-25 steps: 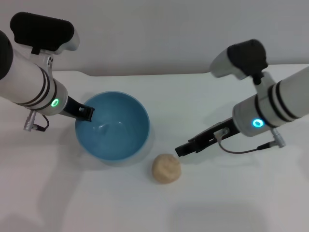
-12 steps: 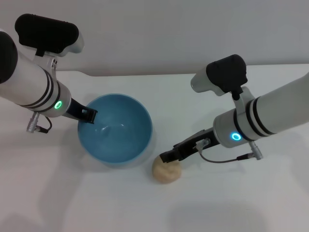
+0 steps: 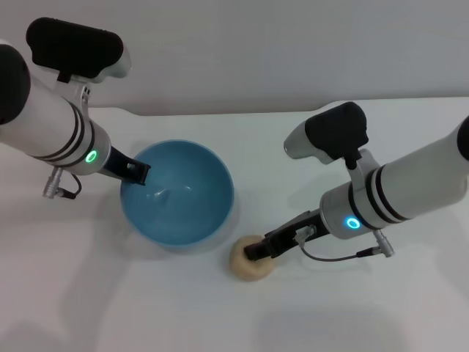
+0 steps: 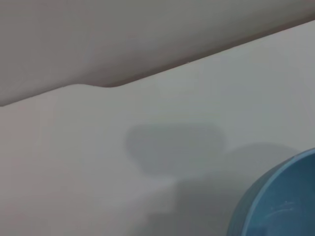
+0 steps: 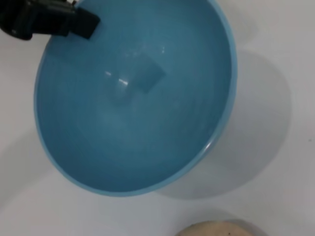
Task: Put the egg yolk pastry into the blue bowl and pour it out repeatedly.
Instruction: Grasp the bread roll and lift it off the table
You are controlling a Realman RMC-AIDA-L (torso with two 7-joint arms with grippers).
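Observation:
The blue bowl [image 3: 187,209] stands on the white table, left of centre, and is empty. My left gripper [image 3: 136,173] is shut on its left rim; it also shows in the right wrist view [image 5: 74,22] at the bowl's edge [image 5: 147,147]. A piece of the bowl [image 4: 280,206] shows in the left wrist view. The egg yolk pastry [image 3: 245,268], a beige dough ball, lies on the table just right of the bowl's front. My right gripper [image 3: 257,251] is down on the pastry's top. The pastry's edge [image 5: 216,229] shows in the right wrist view.
The white table [image 3: 110,308] runs to a grey wall at the back, with a rounded step in its back edge [image 3: 135,112] behind the bowl. Nothing else lies on it.
My right arm has swung left and down, bringing its gripper from beside the pastry onto its top. The left arm and the bowl have shifted slightly to the right.

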